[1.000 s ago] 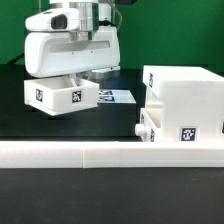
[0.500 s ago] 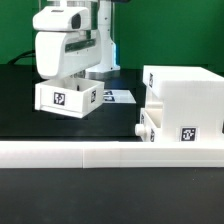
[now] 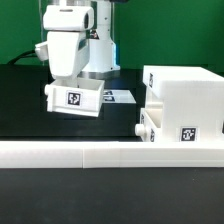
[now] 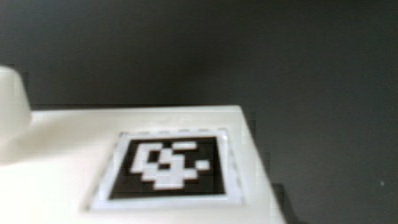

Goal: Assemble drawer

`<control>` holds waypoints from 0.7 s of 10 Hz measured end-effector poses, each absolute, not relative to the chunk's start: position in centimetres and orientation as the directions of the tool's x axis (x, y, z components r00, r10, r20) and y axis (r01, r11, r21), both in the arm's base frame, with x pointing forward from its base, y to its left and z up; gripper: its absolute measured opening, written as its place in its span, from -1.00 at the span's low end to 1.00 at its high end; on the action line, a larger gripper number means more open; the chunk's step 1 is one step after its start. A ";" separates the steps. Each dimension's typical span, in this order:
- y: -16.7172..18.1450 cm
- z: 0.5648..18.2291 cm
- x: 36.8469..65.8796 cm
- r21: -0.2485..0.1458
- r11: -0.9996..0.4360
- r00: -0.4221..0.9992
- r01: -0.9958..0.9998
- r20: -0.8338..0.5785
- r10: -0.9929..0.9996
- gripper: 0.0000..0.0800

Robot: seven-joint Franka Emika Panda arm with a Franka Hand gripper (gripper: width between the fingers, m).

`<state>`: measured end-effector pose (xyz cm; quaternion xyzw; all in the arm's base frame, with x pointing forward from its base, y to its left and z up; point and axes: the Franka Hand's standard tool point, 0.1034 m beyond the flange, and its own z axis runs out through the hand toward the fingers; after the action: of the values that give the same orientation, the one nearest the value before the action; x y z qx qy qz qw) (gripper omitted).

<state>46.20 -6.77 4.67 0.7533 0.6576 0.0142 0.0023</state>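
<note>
A small white drawer tray (image 3: 75,98) with black-and-white marker tags hangs tilted above the black table, held from above by my gripper (image 3: 72,84). The fingertips are hidden by the tray. The big white casing (image 3: 185,100) stands at the exterior view's right, apart from the held tray. A second tray (image 3: 150,126) sits in the casing's lower slot, its knob (image 3: 141,129) sticking out. The wrist view shows the held tray's white surface and one tag (image 4: 169,165) close up, over dark table; no fingers show there.
A long low white wall (image 3: 110,152) runs across the front. The marker board (image 3: 120,96) lies flat on the table behind the held tray. A green backdrop is at the rear.
My gripper has kept the tray about where it was, and the tray has turned and tilted. The casing has not moved.
</note>
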 end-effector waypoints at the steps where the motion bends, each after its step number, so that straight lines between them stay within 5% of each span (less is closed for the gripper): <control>1: -6.7 5.1 47.3 0.025 -0.133 0.132 0.991 0.019 0.991 -0.90; 5: -5.8 6.2 52.4 0.009 -0.128 0.127 0.992 0.027 0.991 -0.90; 7: -5.6 5.9 52.2 0.023 -0.143 0.143 0.989 0.030 0.989 -0.90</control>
<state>52.17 -5.56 5.95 0.7559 0.6544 0.0188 -0.0012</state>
